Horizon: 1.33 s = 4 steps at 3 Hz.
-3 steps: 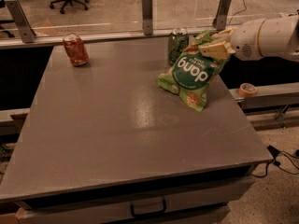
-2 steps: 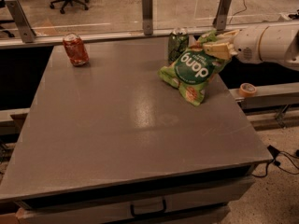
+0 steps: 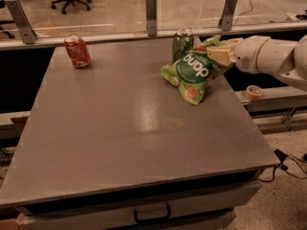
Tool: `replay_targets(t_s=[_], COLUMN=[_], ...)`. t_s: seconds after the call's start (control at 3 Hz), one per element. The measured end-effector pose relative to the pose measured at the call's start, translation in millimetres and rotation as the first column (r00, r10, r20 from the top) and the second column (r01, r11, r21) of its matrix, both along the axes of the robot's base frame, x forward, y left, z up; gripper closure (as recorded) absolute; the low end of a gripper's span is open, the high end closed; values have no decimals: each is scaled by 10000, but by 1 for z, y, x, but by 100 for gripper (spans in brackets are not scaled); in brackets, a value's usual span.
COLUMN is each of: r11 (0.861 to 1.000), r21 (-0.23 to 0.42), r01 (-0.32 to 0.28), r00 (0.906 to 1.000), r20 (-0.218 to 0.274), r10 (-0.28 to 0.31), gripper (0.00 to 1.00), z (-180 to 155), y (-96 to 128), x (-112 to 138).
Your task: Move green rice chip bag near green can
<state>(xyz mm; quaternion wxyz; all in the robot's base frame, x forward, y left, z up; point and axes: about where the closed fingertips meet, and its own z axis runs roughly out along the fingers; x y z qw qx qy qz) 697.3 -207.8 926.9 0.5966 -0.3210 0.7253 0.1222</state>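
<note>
The green rice chip bag [image 3: 191,74] stands tilted and upside down on the grey table [image 3: 120,128] at the back right. The green can [image 3: 182,44] stands upright right behind it, touching or almost touching the bag. My gripper [image 3: 218,54] reaches in from the right and is opening at the bag's upper right corner. The arm [image 3: 271,57] extends off the right edge.
A red-orange can [image 3: 77,51] stands at the back left of the table. A glass barrier with metal posts [image 3: 151,6] runs along the far edge. A roll of tape [image 3: 253,91] lies on a ledge to the right. A drawer handle [image 3: 151,213] is below the front edge.
The bag has shifted slightly back and towards the green can with my gripper opening at it. The gripper has moved a little down.
</note>
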Motion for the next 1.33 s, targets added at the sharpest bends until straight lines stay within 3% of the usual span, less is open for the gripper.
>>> replay_targets(t_s=[1.0,1.33], r11=[9991,9972], r21=[-247,-706], r01=[357,234], r00=[9991,9997], r20=[-229,-43], r10=[-363,-237], gripper=[12,0], z=[-11,4], y=[5,5], x=[-2,-1])
